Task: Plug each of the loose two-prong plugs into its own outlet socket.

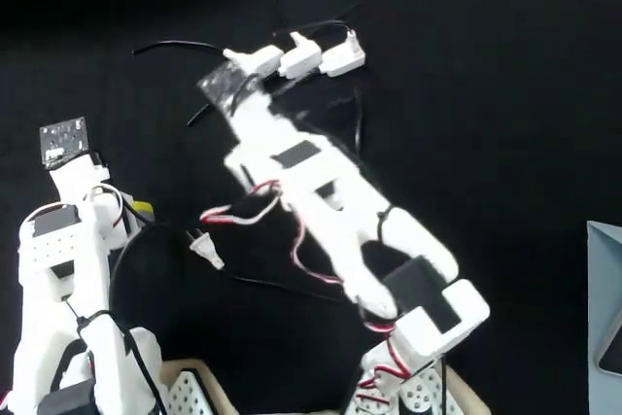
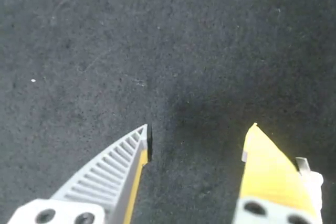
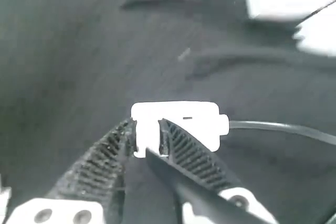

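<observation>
Three white corded blocks lie in a row at the far middle of the black table. My right gripper reaches to another white block, short of the row. In the right wrist view the gripper is shut on one end of this white block, whose cord runs off sideways; I cannot tell whether it is a plug or a socket. The three blocks of the row lie just beyond. A loose two-prong plug on a black cord lies near the left arm. My left gripper hangs open over bare cloth.
Black cords curl around the white blocks and across the table's middle. A small circuit board tops the left arm. A grey object sits at the right edge. The black cloth beside it is bare.
</observation>
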You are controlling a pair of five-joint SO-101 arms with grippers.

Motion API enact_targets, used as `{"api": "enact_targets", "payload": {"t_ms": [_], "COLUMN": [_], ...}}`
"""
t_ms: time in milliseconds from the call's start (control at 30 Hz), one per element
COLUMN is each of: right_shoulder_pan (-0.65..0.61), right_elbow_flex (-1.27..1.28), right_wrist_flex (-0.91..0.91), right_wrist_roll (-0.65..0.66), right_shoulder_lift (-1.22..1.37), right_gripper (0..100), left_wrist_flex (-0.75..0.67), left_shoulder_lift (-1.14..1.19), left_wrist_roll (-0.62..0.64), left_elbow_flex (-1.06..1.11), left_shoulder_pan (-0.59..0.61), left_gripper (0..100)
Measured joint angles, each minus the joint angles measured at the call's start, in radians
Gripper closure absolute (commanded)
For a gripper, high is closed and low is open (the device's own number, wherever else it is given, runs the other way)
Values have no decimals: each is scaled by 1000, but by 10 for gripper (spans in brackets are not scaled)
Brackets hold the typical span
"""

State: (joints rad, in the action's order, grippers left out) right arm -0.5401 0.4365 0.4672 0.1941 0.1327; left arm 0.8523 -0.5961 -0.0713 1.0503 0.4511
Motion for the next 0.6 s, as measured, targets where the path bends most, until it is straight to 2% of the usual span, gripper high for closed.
{"api": "enact_targets", "payload": {"t_ms": [133,300,367,500,600], "right_shoulder_pan": [28,32,44,46,48], "right_elbow_flex": [-8,-74,-97,-100,-100], "right_wrist_flex": [-129,-180,-184,-164,-66], "right_wrist_roll": [0,-2,-2,-2,-2], "right_shoulder_lift": [0,72,115,129,91], "right_gripper": [945,682,620,674,740], "left_wrist_flex": [0,0,0,0,0], "left_shoulder_lift": [0,0,0,0,0], "left_wrist_roll": [0,0,0,0,0], "left_elbow_flex": [0,0,0,0,0], "left_shoulder_pan": [0,0,0,0,0], "left_gripper": [712,712,712,712,712]}}
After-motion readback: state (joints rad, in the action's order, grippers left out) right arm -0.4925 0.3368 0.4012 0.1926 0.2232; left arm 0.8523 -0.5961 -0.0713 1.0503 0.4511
